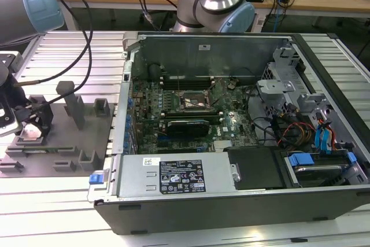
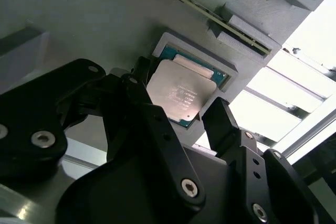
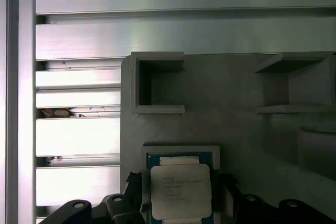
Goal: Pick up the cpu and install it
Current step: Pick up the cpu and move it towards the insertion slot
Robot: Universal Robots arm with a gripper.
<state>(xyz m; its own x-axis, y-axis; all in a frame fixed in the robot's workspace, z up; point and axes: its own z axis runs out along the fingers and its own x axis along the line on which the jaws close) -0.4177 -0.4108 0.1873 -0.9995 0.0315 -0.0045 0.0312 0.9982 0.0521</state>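
The cpu (image 2: 182, 95) (image 3: 180, 188), a small square chip with a silvery top, lies flat in a raised pocket of the grey plastic tray (image 1: 69, 157) (image 3: 231, 124) at the exterior view's left. My gripper (image 1: 28, 124) (image 2: 181, 92) (image 3: 180, 183) hangs low over that pocket. In both wrist views its black fingers (image 2: 218, 116) stand on two opposite sides of the chip, with small gaps to its edges, so it is open. The black socket frame (image 1: 192, 103) sits on the motherboard inside the open computer case (image 1: 231, 201).
The tray carries upright posts (image 1: 74, 103) and box-shaped holders (image 3: 157, 85) close to the gripper. It rests on a ribbed aluminium table (image 3: 79, 135). Cables (image 1: 87, 39) hang from the arm. Inside the case are a black card (image 1: 188, 125), wiring and drive bays (image 1: 321, 137).
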